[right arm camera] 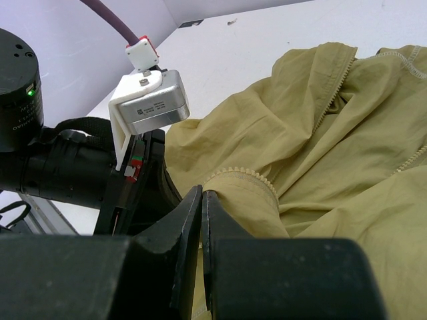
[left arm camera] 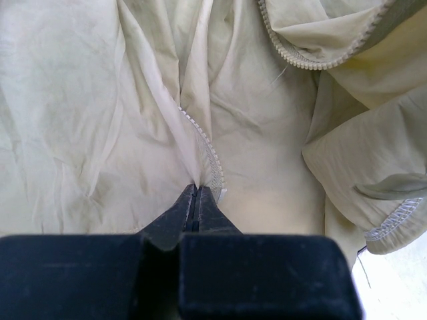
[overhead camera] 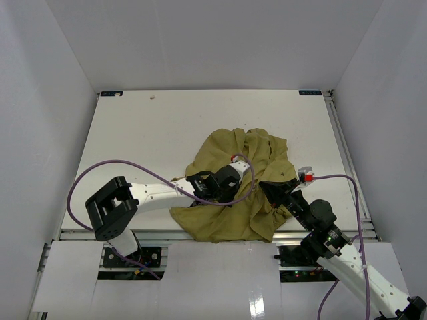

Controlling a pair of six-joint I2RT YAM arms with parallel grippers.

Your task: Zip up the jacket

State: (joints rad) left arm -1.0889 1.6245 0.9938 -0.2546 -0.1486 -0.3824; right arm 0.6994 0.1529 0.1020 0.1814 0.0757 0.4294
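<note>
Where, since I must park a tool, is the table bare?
Bare: the far table strip from jacket to back wall, and the far-left quarter past the purple cable. Crowded: near middle, where left hand and right hand meet the jacket.

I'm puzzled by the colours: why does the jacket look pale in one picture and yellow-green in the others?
Left wrist view: the jacket is very close and brightly lit, so it looks washed-out cream; the left claw is dark. Right wrist view and top view: softer, even light shows olive-yellow.

The jacket (left arm camera: 80,100) runs off the left wrist view (top, both sides); overhead, the left arm (overhead camera: 160,192) covers part.
</note>
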